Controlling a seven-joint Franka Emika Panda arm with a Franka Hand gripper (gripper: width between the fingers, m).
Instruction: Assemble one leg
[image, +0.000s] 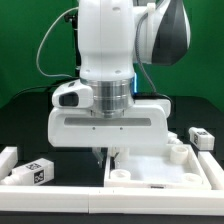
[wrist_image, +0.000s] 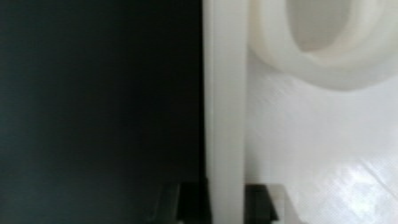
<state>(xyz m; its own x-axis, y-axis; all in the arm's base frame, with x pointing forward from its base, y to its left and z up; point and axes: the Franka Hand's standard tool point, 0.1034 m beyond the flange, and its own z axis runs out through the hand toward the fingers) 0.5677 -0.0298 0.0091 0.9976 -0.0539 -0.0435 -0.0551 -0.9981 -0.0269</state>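
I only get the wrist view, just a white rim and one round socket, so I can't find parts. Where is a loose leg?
Observer: One leg lies off the white panel, toward the exterior view's left, its tag showing.
Operator: Is there another?
Observer: Yes, a second leg lies beyond the panel's far corner on the exterior view's right.
Operator: Which edge is my claw on?
Observer: The claw holds the panel's edge on the exterior view's left, near the middle.
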